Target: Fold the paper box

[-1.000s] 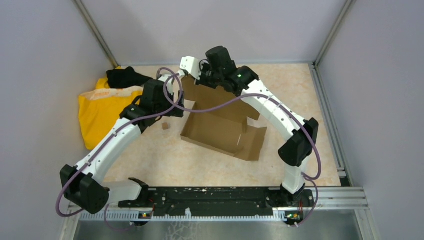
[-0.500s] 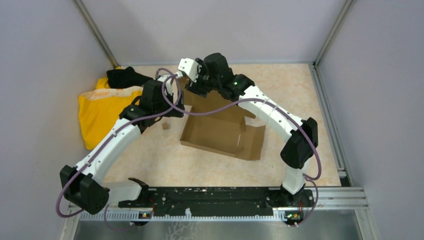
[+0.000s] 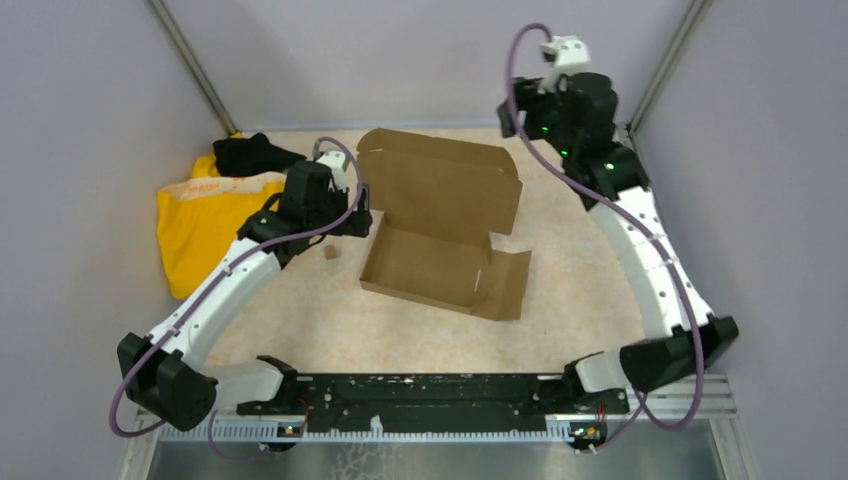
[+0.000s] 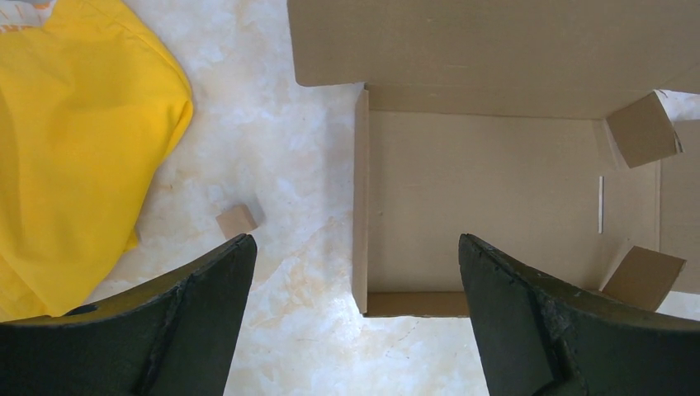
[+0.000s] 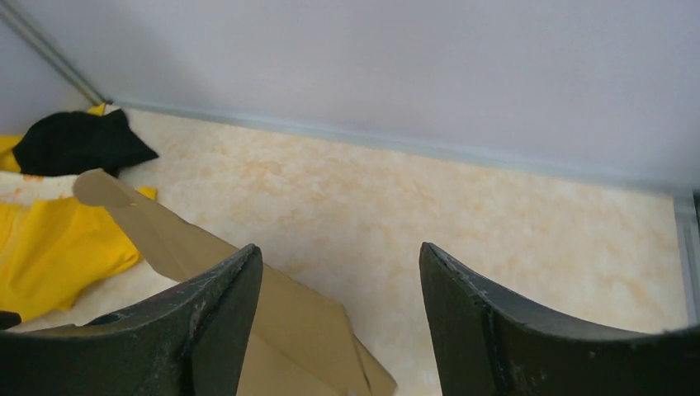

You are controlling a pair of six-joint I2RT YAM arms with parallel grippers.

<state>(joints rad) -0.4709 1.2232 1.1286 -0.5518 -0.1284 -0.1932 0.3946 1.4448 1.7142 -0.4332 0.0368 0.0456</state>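
The paper box (image 3: 425,262) was seen on the table (image 3: 486,137), lid (image 3: 440,180) up and one flap (image 3: 506,285) flat, with the left gripper (image 4: 355,247) above it and the right gripper (image 5: 338,247) far off, both held wide and empty, so that flap probably needed lifting.

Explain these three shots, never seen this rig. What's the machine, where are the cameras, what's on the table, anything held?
Two white robot arms are bolted at the table's near edge: the left arm and the right arm. Each ends in a two-finger pincer. The wide picture comes from a fixed camera above and behind them. The other two come from a camera on each wrist, so the dark shapes at the bottom are that pincer's two halves. On the table lies a brown paper box, tray formed, lid open at the far side. Left of it are a tiny cardboard scrap, a yellow cloth and a black cloth. The left pincer hovers open over the box's left wall. The right pincer is raised near the back wall, open. Neither holds anything.
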